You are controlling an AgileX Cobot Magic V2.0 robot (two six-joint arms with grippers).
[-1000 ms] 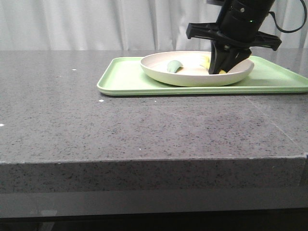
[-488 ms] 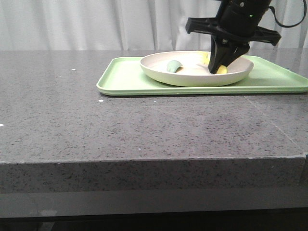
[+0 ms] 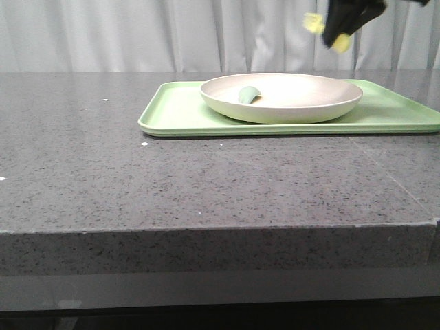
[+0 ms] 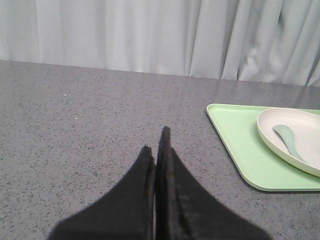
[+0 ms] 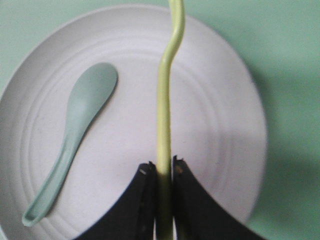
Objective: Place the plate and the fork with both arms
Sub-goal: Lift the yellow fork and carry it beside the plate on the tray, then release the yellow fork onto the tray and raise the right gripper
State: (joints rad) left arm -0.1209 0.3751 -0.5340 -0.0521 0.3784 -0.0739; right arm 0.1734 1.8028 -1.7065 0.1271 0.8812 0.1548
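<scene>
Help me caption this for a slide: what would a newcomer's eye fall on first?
The slim pale-yellow plastic fork pinched in the right gripper, lifted high above the round cream plate. Next, the grey-green spoon lying in that plate, which sits on the flat light-green tray.

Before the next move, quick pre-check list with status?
1. Fork gripped: ok, right gripper shut on its handle.
2. Fork lifted off the plate: ok, front view shows it held above.
3. Spoon undisturbed: ok, lying inside the plate.
4. Plate seated on the green tray: ok, flat.
5. Left gripper free: ok, shut and empty above bare table, short of the tray.
6. Fork drop spot: cannot tell, nothing marks one.
</scene>
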